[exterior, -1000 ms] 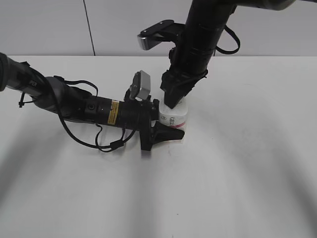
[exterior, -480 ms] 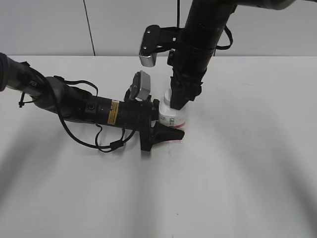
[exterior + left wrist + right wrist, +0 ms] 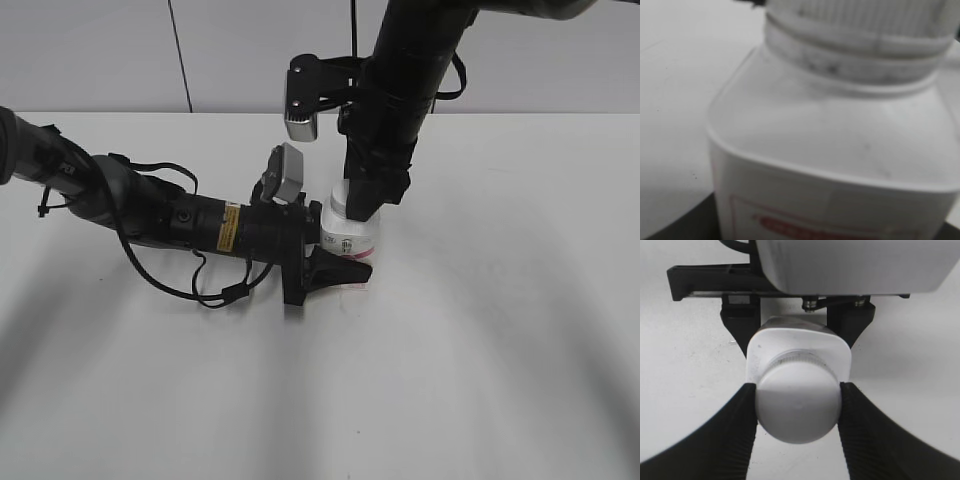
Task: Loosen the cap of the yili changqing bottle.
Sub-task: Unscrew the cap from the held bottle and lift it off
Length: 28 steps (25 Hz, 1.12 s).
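Left gripper (image 3: 335, 268) is lying low on the table (image 3: 480, 330), its jaws clamping the bottle (image 3: 352, 235) at the base and holding it upright. Right gripper (image 3: 798, 405) is reaching down from above, fingers (image 3: 740, 425) pressing both sides of the cap (image 3: 798, 407), which is sitting on the bottle's neck

A plain white table (image 3: 480, 340) carries the yili changqing bottle (image 3: 350, 238), standing upright.
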Each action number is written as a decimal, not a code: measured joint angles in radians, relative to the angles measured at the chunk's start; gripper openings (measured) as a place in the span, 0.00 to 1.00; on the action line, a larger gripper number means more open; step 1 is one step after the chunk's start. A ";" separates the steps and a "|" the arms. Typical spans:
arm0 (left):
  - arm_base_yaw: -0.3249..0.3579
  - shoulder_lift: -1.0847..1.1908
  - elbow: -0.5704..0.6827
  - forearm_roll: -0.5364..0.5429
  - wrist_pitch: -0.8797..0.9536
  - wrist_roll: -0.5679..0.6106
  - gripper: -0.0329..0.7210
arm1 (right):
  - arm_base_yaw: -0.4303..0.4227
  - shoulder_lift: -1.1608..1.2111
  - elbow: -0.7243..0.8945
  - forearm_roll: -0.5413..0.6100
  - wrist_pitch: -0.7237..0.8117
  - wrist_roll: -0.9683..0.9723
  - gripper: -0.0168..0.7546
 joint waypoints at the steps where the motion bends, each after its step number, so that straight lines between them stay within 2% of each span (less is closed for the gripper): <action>1: 0.000 0.000 0.000 0.000 0.000 0.000 0.59 | 0.000 0.000 0.000 0.001 -0.003 -0.001 0.54; 17: 0.000 0.001 0.000 0.000 -0.001 0.000 0.58 | 0.000 0.000 0.000 0.007 -0.010 -0.004 0.54; 23: 0.000 0.001 0.000 0.002 -0.002 -0.011 0.58 | 0.000 0.000 0.000 0.052 -0.010 0.004 0.68; 28: 0.000 0.001 0.000 0.003 -0.002 -0.012 0.58 | 0.001 0.000 0.000 0.057 -0.010 0.052 0.72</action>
